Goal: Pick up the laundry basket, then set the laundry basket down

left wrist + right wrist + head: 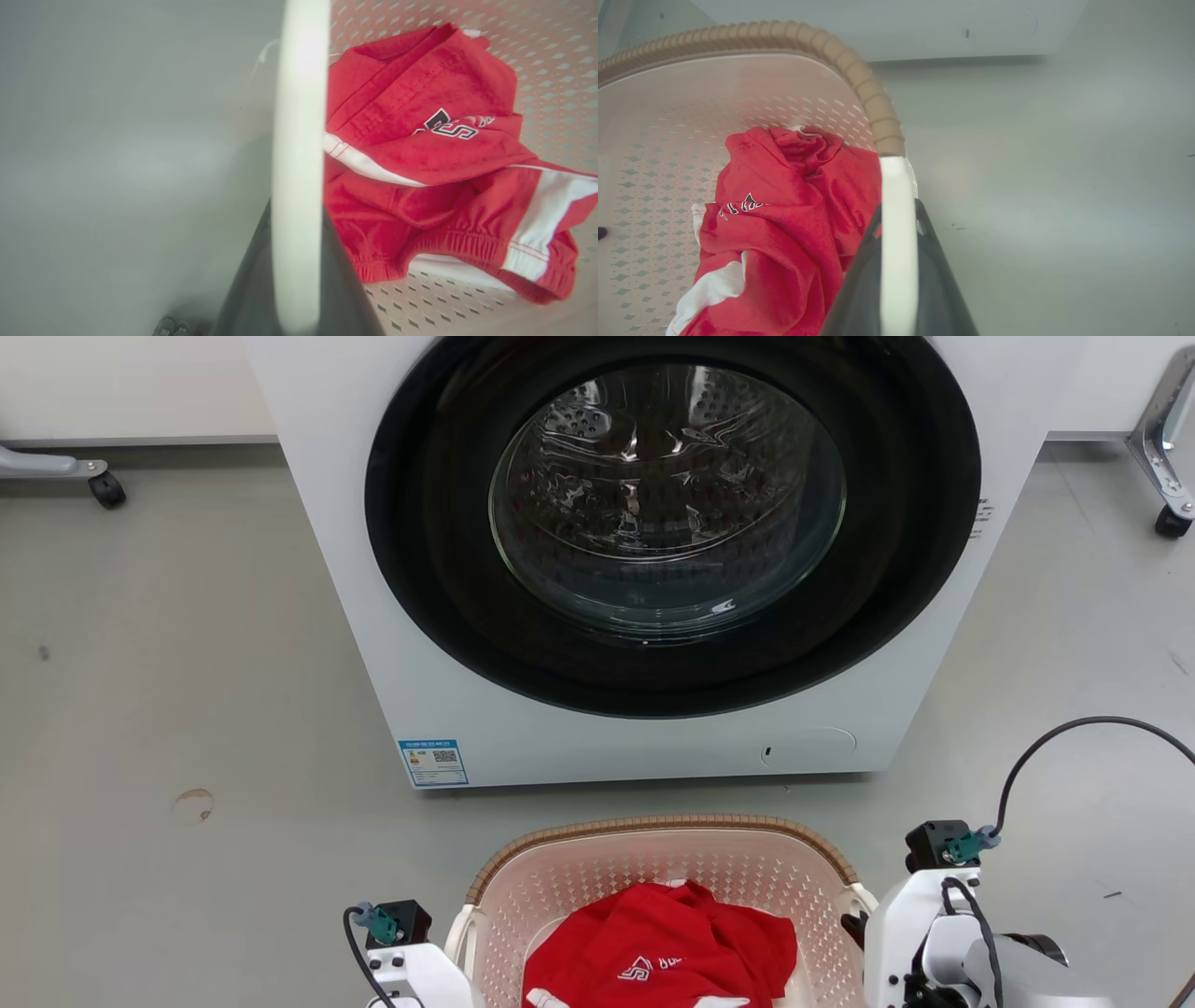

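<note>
laundry basket (663, 823) rim near washer (560, 747), not touching.

Right gripper (899, 210): dark fingers rise from 6 o'clock, clamped either side of the white handle (896, 261) of the laundry basket (668, 116). Brown woven-look rim (859, 74) arcs from 10 o'clock to centre. Red garment (784, 224) with white trim lies inside, toward 8 o'clock. Washer base (924, 28) at 12 o'clock; grey floor (1041, 186) at 3 o'clock.
</note>
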You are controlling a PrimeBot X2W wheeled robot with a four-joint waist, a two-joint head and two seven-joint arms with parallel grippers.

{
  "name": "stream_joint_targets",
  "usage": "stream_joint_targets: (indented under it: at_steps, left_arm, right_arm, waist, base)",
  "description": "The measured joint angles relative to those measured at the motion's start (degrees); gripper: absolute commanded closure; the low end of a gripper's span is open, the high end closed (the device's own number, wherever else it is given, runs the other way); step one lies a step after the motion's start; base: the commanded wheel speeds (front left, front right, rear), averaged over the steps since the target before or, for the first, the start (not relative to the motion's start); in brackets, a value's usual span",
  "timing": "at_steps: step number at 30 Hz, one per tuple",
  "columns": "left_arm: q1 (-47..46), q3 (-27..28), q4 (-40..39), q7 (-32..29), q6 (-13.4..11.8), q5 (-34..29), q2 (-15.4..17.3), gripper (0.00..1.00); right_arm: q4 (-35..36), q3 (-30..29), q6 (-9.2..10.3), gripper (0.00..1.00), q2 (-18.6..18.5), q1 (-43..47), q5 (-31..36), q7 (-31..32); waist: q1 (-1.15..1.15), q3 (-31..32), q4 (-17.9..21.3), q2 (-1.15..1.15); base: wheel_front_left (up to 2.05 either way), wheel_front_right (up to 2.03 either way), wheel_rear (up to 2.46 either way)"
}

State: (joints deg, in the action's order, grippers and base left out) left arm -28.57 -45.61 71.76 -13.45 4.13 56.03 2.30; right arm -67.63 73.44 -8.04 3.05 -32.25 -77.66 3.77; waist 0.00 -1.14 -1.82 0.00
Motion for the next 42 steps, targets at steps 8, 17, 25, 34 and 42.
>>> stream_joint_targets:
  at_steps: [8,17,25,34,42]
  left_arm:
    - [-0.63,-0.48,0.00,0.14,0.00,-0.01,0.00,1.00]
    - [-4.07,-0.71,0.00,1.98,0.00,-0.05,-0.02,1.00]
    - [-8.47,-1.09,0.01,4.43,0.00,-0.65,-0.18,1.00]
    - [-12.23,-1.51,0.05,6.50,0.00,-1.22,-0.62,1.00]
    - [-15.71,-1.88,0.12,8.04,0.01,-1.71,-0.64,1.00]
  right_arm:
    - [-0.10,0.02,0.00,1.00,0.00,-0.47,0.10,-0.27]
    - [-0.55,0.04,-0.01,1.00,-0.07,-3.90,0.62,-2.61]
    - [-1.19,0.10,-0.01,1.00,-0.24,-8.42,0.92,-5.58]
    - [-2.33,0.10,-0.21,1.00,-0.44,-11.96,1.22,-8.23]
    - [-2.92,0.03,-0.22,1.00,-0.57,-15.26,1.51,-9.99]
  waist:
    - [0.00,-1.75,-0.03,0.00]
    - [0.00,-7.32,-0.01,0.00]
    - [0.00,-13.47,0.20,0.00]
    - [0.00,-20.20,0.15,0.00]
    - [0.00,-25.56,0.10,0.00]
  base:
    - [0.00,0.00,0.00]
    - [0.00,0.00,0.00]
    - [0.00,0.00,0.00]
    - [0.00,0.00,0.00]
    - [0.00,0.00,0.00]
